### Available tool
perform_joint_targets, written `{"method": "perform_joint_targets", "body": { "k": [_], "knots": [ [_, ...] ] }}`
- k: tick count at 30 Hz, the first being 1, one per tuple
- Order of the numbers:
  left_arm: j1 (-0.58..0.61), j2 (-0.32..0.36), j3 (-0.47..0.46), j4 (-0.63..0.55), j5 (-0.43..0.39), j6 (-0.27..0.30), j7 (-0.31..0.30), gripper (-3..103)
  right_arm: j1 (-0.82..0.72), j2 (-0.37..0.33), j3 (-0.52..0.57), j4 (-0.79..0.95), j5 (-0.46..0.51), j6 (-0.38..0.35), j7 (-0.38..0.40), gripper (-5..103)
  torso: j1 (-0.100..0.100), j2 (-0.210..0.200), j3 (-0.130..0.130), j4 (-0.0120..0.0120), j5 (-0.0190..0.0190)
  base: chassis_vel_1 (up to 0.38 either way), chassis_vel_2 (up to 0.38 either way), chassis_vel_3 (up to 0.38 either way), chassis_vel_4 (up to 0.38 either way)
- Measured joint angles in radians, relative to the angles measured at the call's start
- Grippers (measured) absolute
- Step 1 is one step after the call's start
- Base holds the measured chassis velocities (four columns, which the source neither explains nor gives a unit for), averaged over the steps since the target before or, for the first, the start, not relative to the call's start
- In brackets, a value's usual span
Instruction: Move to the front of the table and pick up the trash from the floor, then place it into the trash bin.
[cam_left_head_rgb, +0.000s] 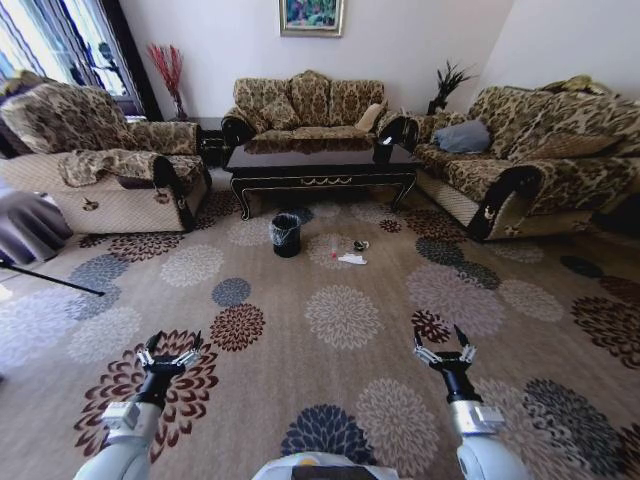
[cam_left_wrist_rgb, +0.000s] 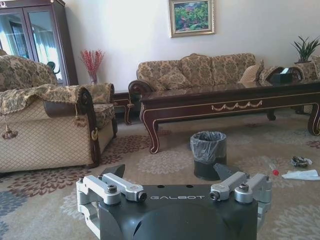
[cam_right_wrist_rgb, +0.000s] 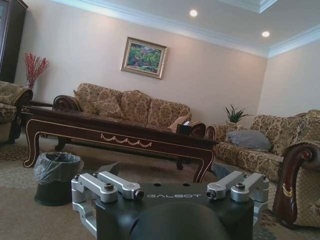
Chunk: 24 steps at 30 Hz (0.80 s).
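Observation:
The dark glossy table (cam_left_head_rgb: 322, 166) stands far ahead across the flowered carpet, in front of the middle sofa. The black trash bin (cam_left_head_rgb: 286, 234) with its grey bag sits on the floor just before the table. To its right lies the trash: a clear tube (cam_left_head_rgb: 334, 247), a shiny wrapper (cam_left_head_rgb: 361, 245) and white paper (cam_left_head_rgb: 352, 260). My left gripper (cam_left_head_rgb: 168, 343) and right gripper (cam_left_head_rgb: 446, 340) hover well above the carpet, both open and empty, well short of the litter. The left wrist view has the bin (cam_left_wrist_rgb: 208, 152), the red-tipped tube (cam_left_wrist_rgb: 274, 170), the wrapper (cam_left_wrist_rgb: 300, 161) and the paper (cam_left_wrist_rgb: 301, 174).
Patterned sofas ring the table: an armchair (cam_left_head_rgb: 110, 165) on the left, a sofa (cam_left_head_rgb: 310, 105) behind, another sofa (cam_left_head_rgb: 530, 165) on the right. A black tissue box (cam_left_head_rgb: 383, 150) sits on the table. A thin dark pole (cam_left_head_rgb: 50, 278) lies at far left. Open carpet stretches ahead.

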Motion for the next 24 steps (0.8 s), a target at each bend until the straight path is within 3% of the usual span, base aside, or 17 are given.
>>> {"method": "perform_joint_targets", "body": {
  "k": [7, 24],
  "knots": [
    [0.009, 0.032, -0.004, 0.0, -0.027, -0.002, -0.001, 100, -0.014, 0.011, -0.006, -0.003, -0.012, 0.013, -0.004, 100, -0.011, -0.029, -0.018, 0.0, 0.0, 0.0, 0.0, 0.0, 0.0],
    [0.003, 0.029, -0.012, -0.002, -0.052, 0.014, -0.005, 100, -0.034, 0.022, -0.007, -0.012, -0.015, 0.03, -0.006, 100, -0.035, -0.095, -0.06, 0.0, 0.0, 0.0, 0.0, 0.0, 0.0]
  ]
}}
